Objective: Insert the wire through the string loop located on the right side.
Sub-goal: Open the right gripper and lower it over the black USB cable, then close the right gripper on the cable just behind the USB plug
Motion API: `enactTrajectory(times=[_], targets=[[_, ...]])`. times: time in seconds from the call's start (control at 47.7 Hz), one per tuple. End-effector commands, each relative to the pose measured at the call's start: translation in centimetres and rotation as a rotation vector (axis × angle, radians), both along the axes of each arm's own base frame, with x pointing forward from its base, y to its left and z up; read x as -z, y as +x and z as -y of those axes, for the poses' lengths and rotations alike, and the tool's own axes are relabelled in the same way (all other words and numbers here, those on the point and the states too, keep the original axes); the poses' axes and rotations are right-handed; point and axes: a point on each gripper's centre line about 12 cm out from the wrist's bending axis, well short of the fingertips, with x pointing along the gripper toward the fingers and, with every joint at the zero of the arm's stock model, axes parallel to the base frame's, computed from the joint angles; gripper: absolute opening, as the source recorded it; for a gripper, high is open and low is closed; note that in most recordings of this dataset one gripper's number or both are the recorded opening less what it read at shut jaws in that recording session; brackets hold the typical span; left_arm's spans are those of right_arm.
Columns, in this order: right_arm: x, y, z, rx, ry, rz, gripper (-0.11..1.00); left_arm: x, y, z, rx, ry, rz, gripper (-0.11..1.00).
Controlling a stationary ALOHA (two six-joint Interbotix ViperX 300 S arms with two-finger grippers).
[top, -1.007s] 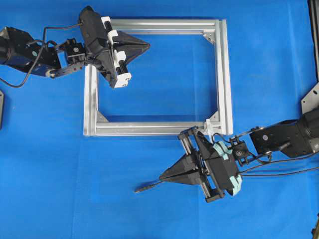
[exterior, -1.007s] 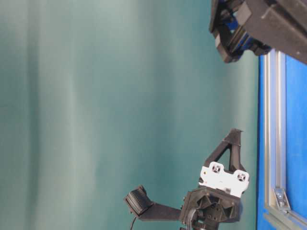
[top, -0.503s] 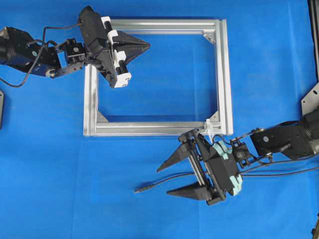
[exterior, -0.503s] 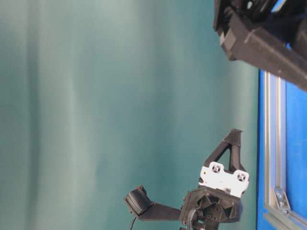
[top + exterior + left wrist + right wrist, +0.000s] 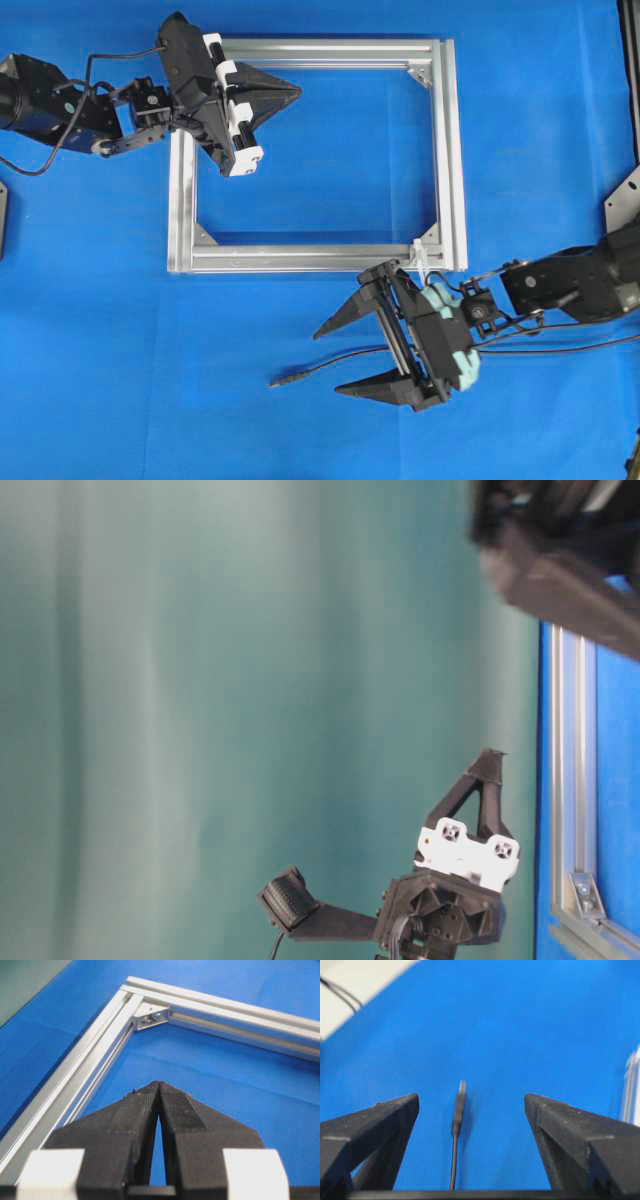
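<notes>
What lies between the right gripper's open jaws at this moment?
The wire lies on the blue table cover, its plug pointing away from the right gripper, touching neither jaw. The right wrist view shows it.

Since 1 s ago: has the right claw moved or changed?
Yes. The right claw was shut empty above the wire and now stands open astride it, dropped a little further from the silver frame's near rail. The wire lies put.

Table (image 5: 300,420) bright blue with fine woven texture. Frame (image 5: 447,150) plain silver. Wire (image 5: 330,365) black, plug tip dull metallic. String loop (image 5: 420,258) white. Left pincer (image 5: 296,92) black with white blocks; right pincer (image 5: 328,358) black with pale teal. Backdrop (image 5: 200,680) teal-green.
</notes>
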Motion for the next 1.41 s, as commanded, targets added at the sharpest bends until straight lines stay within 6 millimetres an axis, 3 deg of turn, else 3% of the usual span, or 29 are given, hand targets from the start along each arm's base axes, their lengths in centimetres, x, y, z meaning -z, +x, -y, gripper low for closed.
enactTrajectory(times=[0.0, 0.378, 0.839, 0.944, 1.091, 1.174, 1.258, 1.384], targets=[[0.0, 0.5, -0.1, 0.013, 0.026, 0.014, 0.89, -1.5, 0.2, 0.0, 0.004, 0.016, 0.042, 0.00], [4.2, 1.4, -0.7, 0.029, 0.082, -0.051, 0.89, -1.5, 0.2, 0.0, 0.004, 0.012, 0.041, 0.00], [4.9, 1.8, -0.8, 0.030, 0.071, -0.078, 0.86, -1.4, 0.1, 0.0, 0.004, 0.012, 0.040, 0.00], [5.0, 1.8, -0.8, 0.029, 0.067, -0.081, 0.68, -1.4, 0.1, 0.0, 0.003, 0.012, 0.041, 0.00], [5.2, 1.7, -0.8, 0.029, 0.052, -0.099, 0.25, -1.5, 0.2, 0.0, 0.004, 0.013, 0.043, 0.00], [5.3, 1.6, -0.8, 0.026, 0.048, -0.105, 0.07, -1.4, 0.2, 0.0, 0.004, 0.014, 0.041, 0.00], [5.3, 1.6, -0.8, 0.024, 0.046, -0.107, -0.03, -1.4, 0.2, 0.0, 0.004, 0.014, 0.041, 0.00], [5.3, 1.7, -0.8, 0.025, 0.044, -0.106, -0.04, -1.5, 0.2, 0.0, 0.004, 0.014, 0.041, 0.00]])
